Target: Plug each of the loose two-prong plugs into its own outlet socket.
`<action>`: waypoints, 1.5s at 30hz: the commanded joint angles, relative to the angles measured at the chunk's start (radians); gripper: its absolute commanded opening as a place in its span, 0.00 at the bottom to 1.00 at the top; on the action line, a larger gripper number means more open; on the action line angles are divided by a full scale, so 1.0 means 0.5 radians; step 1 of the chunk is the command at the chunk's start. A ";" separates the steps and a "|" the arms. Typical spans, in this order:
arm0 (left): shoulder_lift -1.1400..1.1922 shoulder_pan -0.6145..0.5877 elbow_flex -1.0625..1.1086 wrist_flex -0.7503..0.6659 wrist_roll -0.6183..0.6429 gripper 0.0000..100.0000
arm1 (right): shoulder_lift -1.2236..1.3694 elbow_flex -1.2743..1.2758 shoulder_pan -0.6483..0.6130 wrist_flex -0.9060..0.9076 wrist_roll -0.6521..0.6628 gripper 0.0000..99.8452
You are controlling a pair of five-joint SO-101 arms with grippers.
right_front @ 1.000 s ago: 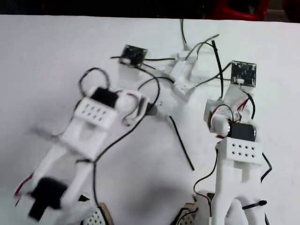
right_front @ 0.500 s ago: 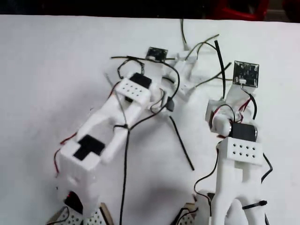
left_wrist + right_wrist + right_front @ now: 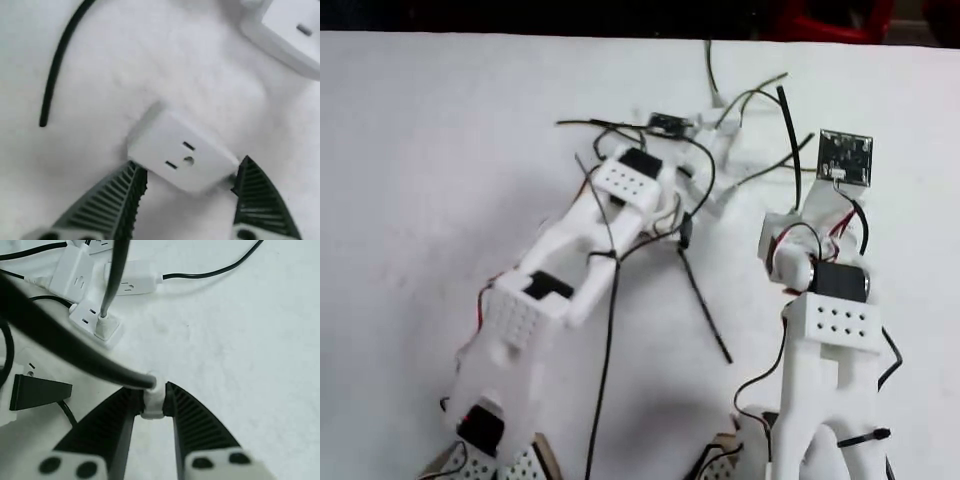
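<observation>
The left gripper (image 3: 190,172) keeps its fingers (image 3: 120,200) released on both sides of a white outlet (image 3: 182,152) on the bench (image 3: 150,60). The right gripper (image 3: 152,395) grasps a white plug (image 3: 151,404) near other outlets (image 3: 80,270).

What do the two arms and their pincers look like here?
The left arm and right arm are white plastic with black motor blocks, hole-grid panels and thin black and red wires. The left pincer and right pincer have dark, ribbed, tapering fingers.
</observation>
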 commanded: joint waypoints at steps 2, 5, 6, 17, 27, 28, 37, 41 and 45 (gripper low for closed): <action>0.069 -0.002 -0.362 0.341 -0.334 0.17 | -0.051 -0.104 0.005 -0.026 0.003 0.02; 0.060 -0.002 -0.405 0.497 -0.559 0.17 | -0.051 -0.104 0.005 -0.026 0.003 0.02; 0.051 -0.002 -0.414 0.540 -0.660 0.17 | -0.051 -0.104 0.005 -0.026 0.003 0.02; -0.278 -0.087 -0.402 0.813 -1.255 0.21 | -0.048 -0.104 0.005 -0.026 0.003 0.02; -0.388 -0.112 -0.377 0.629 -1.037 0.29 | -0.048 -0.101 0.005 -0.026 0.003 0.02; -0.385 -0.106 -0.353 0.562 -0.976 0.29 | -0.048 -0.101 0.005 -0.026 0.003 0.02; -0.140 0.023 -0.190 0.104 -0.764 0.29 | -0.048 -0.101 0.005 -0.026 0.006 0.02; 0.023 -0.011 -0.193 0.071 -0.773 0.29 | -0.048 -0.101 0.005 -0.023 0.006 0.02; 0.066 -0.140 -0.319 0.264 -0.783 0.29 | -0.048 -0.101 0.005 -0.023 0.006 0.02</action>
